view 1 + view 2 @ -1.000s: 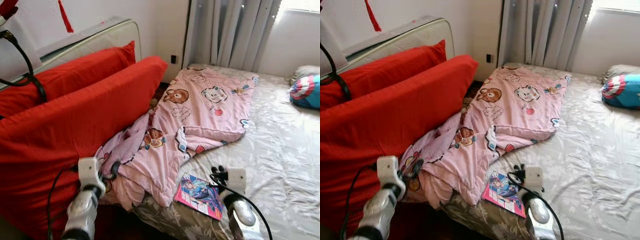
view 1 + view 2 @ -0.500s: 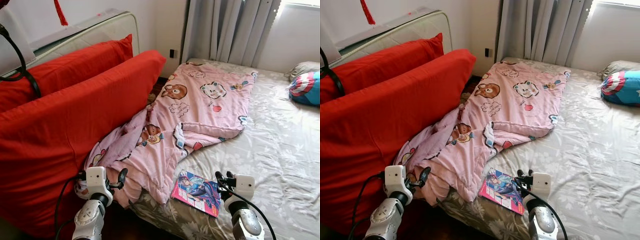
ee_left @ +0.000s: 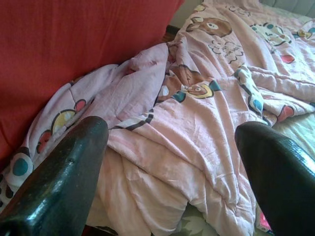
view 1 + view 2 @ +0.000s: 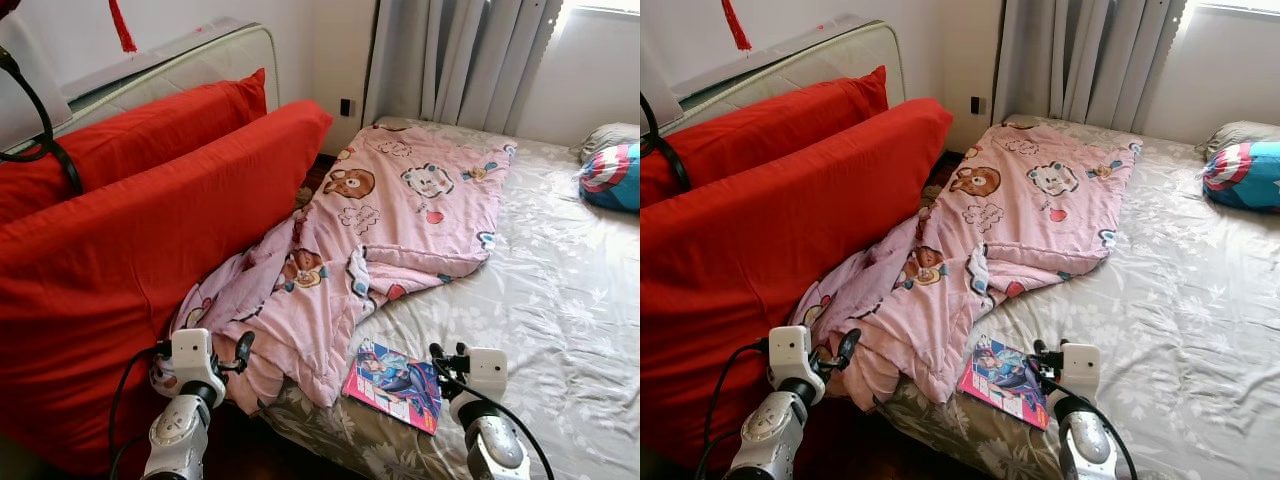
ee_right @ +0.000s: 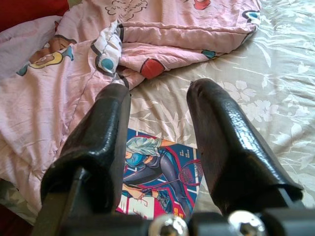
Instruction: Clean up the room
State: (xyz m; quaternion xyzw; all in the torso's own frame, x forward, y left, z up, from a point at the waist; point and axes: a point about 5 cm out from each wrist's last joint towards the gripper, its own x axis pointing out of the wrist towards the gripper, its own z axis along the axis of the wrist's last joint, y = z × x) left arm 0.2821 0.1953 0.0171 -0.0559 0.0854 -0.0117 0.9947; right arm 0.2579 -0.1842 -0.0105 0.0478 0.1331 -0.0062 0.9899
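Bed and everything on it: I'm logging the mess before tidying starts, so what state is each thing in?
Pink cartoon-print quilt: rumpled, one end spilling off the bed's edge against the red cushions.
Colourful magazine: closed, flat on the floral sheet.
Grey curtains: drawn.
Blue-and-red pillow: lying at the bed's far side.
Left gripper: open, by the quilt.
Right gripper: open, at the magazine.

Pink quilt (image 4: pixel 400 215) printed with cartoon bears. Red cushions (image 4: pixel 130 220) at left. Pale grey floral sheet (image 4: pixel 560 290). Near edge: magazine (image 4: pixel 395 383), pink-blue cover. Far right: blue-red pillow (image 4: pixel 612 178).
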